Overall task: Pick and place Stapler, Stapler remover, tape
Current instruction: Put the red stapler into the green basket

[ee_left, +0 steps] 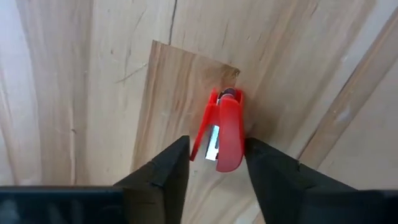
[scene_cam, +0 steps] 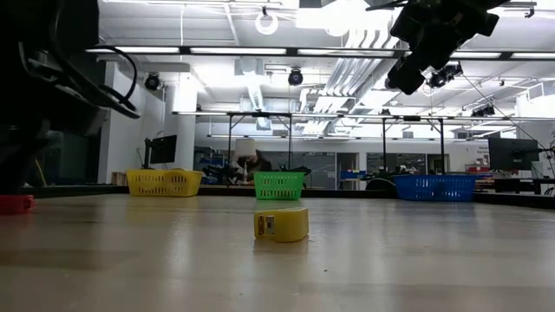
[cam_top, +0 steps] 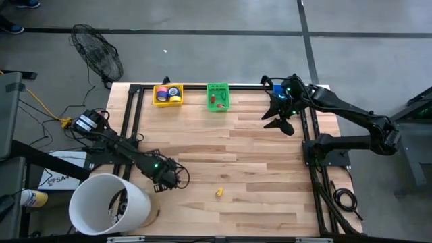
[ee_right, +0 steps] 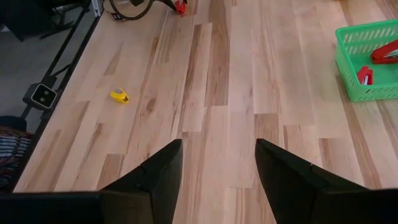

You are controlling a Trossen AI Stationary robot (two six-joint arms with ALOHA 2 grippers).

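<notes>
A small red stapler point(ee_left: 225, 127) lies on the wooden table near its left edge, also seen as a red shape point(scene_cam: 13, 204) in the low view. My left gripper point(ee_left: 216, 169) is low over it, open, one finger on each side point(cam_top: 160, 179). A yellow stapler stands alone on the table's near middle point(scene_cam: 281, 224). Tape rolls sit in the yellow basket point(cam_top: 167, 94). Red pieces lie in the green basket point(cam_top: 217, 96). My right gripper point(ee_right: 217, 174) hangs open and empty, high over the table's far right point(cam_top: 279, 121). My left gripper comes at the red stapler from above, its fingers point(ee_left: 264, 165) lying along the stapler's two long sides near its front end point(ee_left: 229, 158). The gaps are very narrow, and I cannot tell whether either finger touches it. The stapler rests flat on the table.
A large white bucket point(cam_top: 111, 204) stands at the near left corner, close to my left arm. A blue basket point(scene_cam: 434, 186) sits at the far right under my right arm. A black frame rail point(cam_top: 131, 115) borders the table. Bare wood lies across the middle.
</notes>
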